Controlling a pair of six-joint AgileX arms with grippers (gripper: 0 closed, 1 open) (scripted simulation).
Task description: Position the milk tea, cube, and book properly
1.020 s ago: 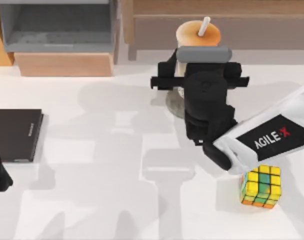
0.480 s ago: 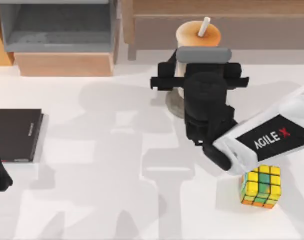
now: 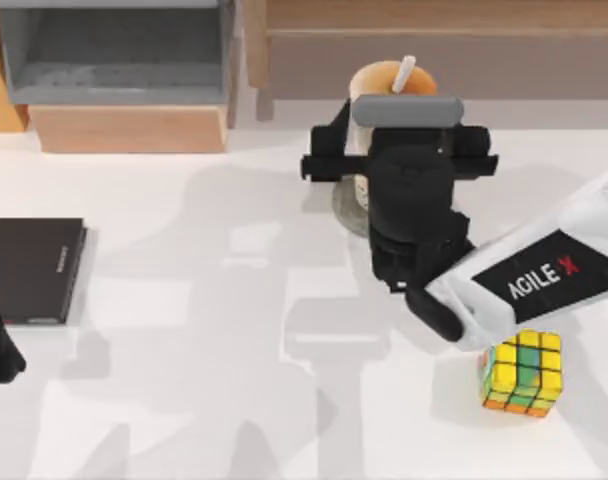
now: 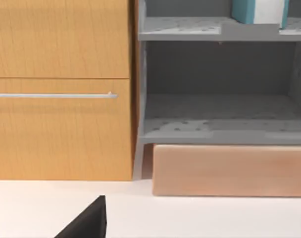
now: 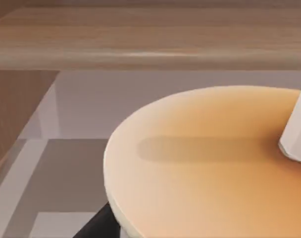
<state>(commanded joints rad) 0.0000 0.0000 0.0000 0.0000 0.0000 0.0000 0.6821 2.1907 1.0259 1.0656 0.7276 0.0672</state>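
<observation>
Right gripper [image 3: 384, 150] open around milk tea [image 3: 384, 82] at table's 12 o'clock, over grey disc [image 3: 350, 208]. Step in hand: placing the cup. Next: back the gripper away from it. Cube [image 3: 523, 373] waiting at 4 o'clock. Left gripper's state: cannot tell.

A: Setting?
B: Rendered study or office corner. White table [image 3: 184, 400]; wooden cabinet [image 4: 61, 89] with a drawer handle; grey open shelving [image 4: 217, 129] beside it, a teal book [image 4: 259, 11] standing on the upper shelf.
A: Desk items?
B: Black slab [image 3: 29, 268], puzzle cube [image 3: 524, 373].
</observation>
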